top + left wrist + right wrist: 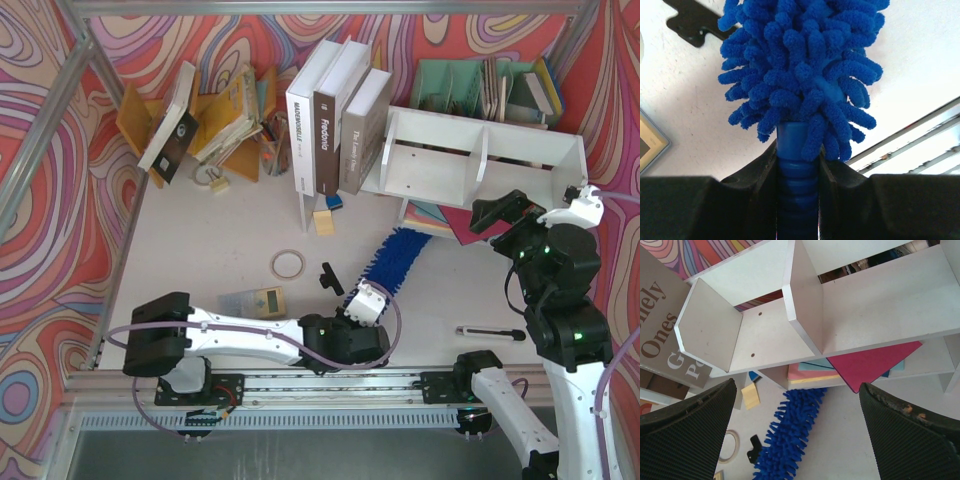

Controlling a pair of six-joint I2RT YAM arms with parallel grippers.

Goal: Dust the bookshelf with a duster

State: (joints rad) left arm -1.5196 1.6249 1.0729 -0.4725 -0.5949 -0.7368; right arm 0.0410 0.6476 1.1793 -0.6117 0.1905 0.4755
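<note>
Blue duster (400,255) diagonal, head toward bookshelf (450,130) | left pincer (360,298) clamps handle (797,200) | right pincer (797,390) wide, empty

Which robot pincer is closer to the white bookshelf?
Right. The right pincer hangs open just in front of the bookshelf, near its right compartment. The left pincer is much farther back, shut on the handle of the duster.

top: overhead, whole table (200,250) | left wrist: close on duster (805,85) | right wrist: faces bookshelf (840,315), shares duster
</note>
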